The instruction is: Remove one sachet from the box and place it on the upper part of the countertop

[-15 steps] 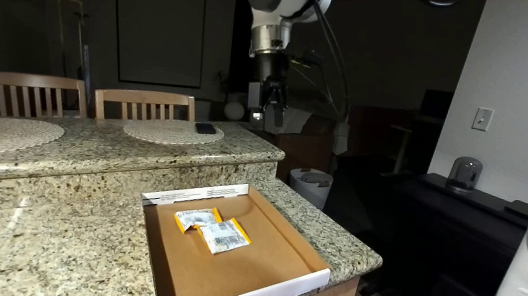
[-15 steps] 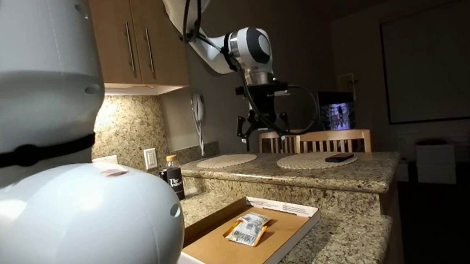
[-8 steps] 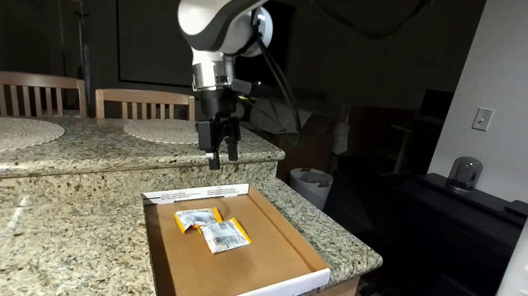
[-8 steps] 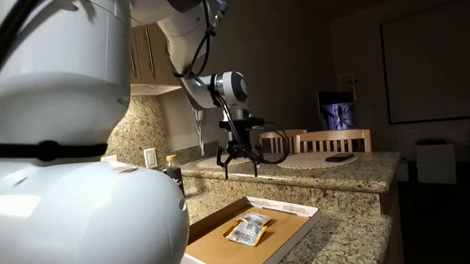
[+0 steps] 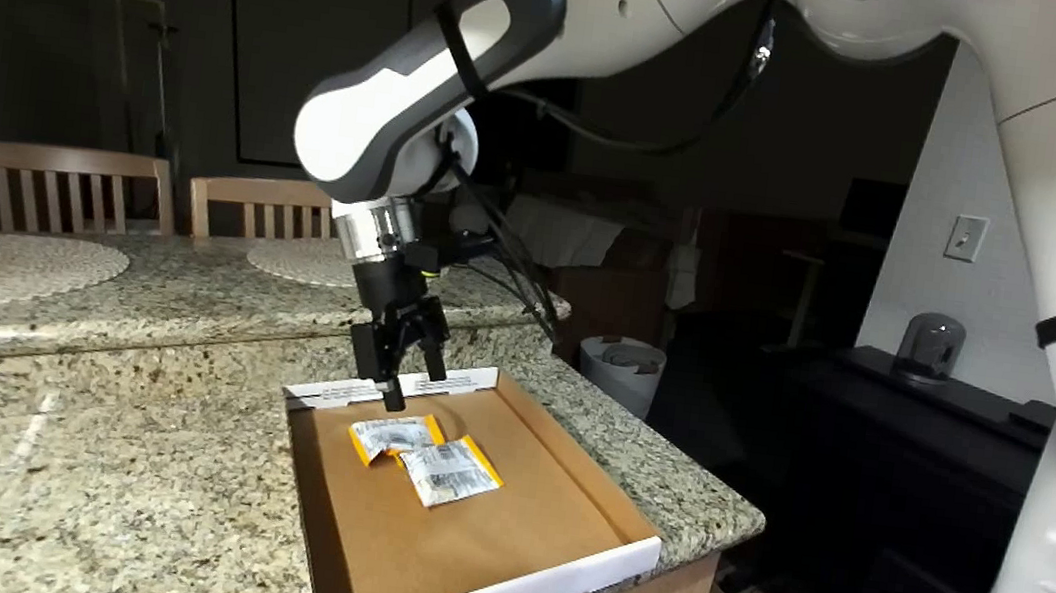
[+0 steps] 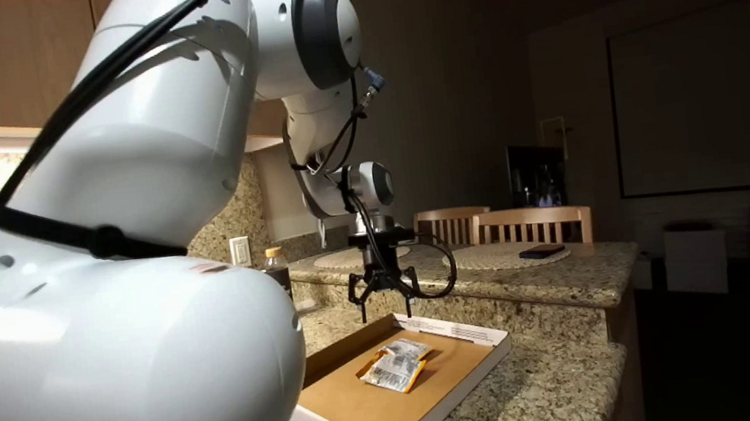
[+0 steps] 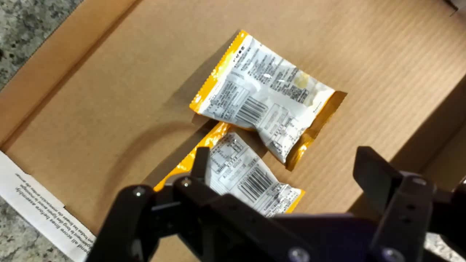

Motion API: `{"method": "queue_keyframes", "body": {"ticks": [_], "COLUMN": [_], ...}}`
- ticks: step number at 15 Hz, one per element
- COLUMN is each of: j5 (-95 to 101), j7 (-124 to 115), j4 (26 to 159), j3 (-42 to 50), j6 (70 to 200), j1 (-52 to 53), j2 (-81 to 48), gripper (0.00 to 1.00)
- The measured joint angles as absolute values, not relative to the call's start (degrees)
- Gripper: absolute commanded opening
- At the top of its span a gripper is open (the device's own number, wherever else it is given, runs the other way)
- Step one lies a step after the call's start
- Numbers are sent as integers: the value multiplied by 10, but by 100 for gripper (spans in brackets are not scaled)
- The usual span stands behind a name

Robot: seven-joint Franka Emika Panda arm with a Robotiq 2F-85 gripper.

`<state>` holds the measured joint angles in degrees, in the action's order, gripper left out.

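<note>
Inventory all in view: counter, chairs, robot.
Speckled granite lower tier: 1, beige, foreground
Speckled granite upper tier: 1, beige, beyond
Shallow cardboard box: 1, brown/white, lower tier
Rectangular printed sachets: 2, white/orange, in box
Round woven placemats: 2, beige, upper tier
Phone-like slab: 1, dark, on placemat
Slatted wooden chairs: 2, tan, behind upper tier
Capped bottle: 1, dark, partly behind white arm
Arm: 1, white, over box
Pronged end effector: 1, black, open above box
</note>
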<state>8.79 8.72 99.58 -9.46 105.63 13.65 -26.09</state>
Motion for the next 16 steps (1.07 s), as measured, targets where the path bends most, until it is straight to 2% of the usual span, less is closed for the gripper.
{"method": "queue_keyframes", "body": {"ticks": [13,14,15,16], "j5": [130,131,131,131], "j7": [-30,-34,-38,-40], "j4": [922,919,916,914], "j3": [-55,-51,-48,-45], "j6": [1211,1212,1212,1212], "j1": [182,184,185,185], "j2": [-391,-394,-395,-395], "gripper": [100,93,74,68]}}
